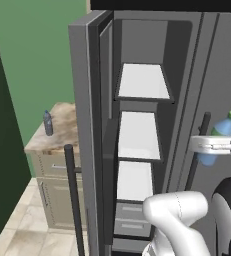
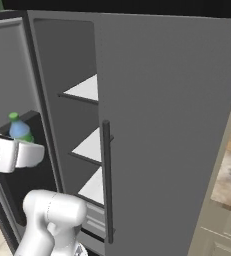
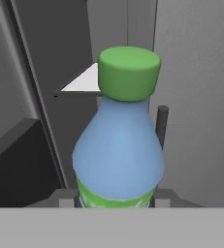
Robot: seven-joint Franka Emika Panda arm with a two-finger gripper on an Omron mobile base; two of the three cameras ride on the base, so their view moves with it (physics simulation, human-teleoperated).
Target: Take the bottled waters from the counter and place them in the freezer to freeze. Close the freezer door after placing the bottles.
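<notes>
Tool clamped on the light blue bottle — green cap up. Freezer door open; dark bottle on tabletop, well left of the tool.

We have 3 views. Left base view sits behind-left of the arm, facing fwd and down at mid range: open freezer left of the gripper, freezer door and counter further left. Right base view sits behind-right, also fwd and down, nearer the fridge front: the gripper at left edge, the freezer shelves beyond to its right. Both share the freezer interior and the held light blue bottle. Hand view looks along the gripper, v. close: the bottle directly ahead, shelf behind.
</notes>
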